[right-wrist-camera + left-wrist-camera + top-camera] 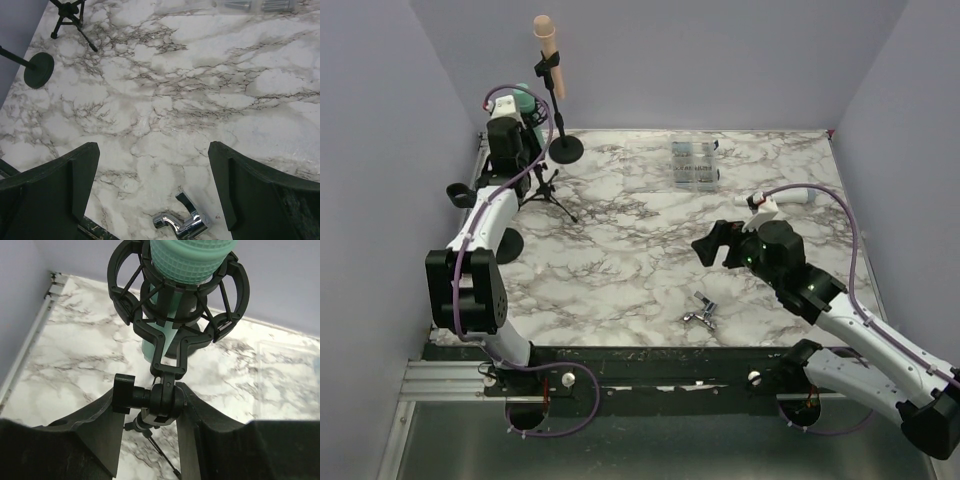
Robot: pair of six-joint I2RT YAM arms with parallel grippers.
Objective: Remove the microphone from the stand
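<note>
The green microphone (192, 262) was found at the far left corner of the desk (650, 290). It was held inside a black ring mount (120, 295) on top of a small three-legged stand (552, 192). It was set about upright, with its long side up and down and its mesh head at the top. From above, most of it was hidden by the left arm's wrist.

The left gripper (151, 400) was placed under the ring mount. Its two fingers (100, 440) were partly closed, one on each side of the stand's joint, and the joint seemed to be pinched between them. The microphone itself was not touched by the fingers.

Just beside the small stand, towards the far edge, a tall stand with a round base (565, 148) was seen, with a peach microphone (547, 40) clipped at its top. Another round black base (508, 245) was seen near the left edge, partly hidden by the left arm.

A clear box (695, 165) was seen near the far edge, in the middle. A small white thing (790, 197), too small to name, lay near the right edge. A shiny metal part (702, 312) lay near the near edge.

The right gripper (715, 245) was held over the right half of the desk, opened wide, with nothing in it.
</note>
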